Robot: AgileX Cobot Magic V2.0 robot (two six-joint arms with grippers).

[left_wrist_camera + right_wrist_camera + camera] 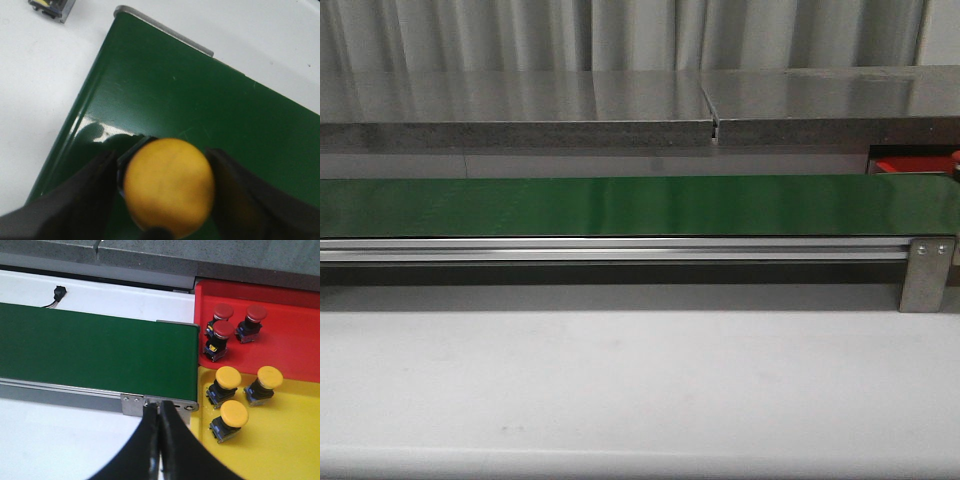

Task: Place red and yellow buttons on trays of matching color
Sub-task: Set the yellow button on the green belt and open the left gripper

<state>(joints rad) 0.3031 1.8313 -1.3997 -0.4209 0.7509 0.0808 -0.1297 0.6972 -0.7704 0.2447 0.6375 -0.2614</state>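
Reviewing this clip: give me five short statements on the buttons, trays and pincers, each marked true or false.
1. The left pincer is closed around a yellow button. True.
2. The red tray holds four red buttons. False: three show there.
3. Three yellow buttons sit on the yellow tray. True.
4. The right pincer carries a red button. False: its fingers are shut together with nothing between them.
5. In the front view the green belt is crowded with buttons. False: none show on it.
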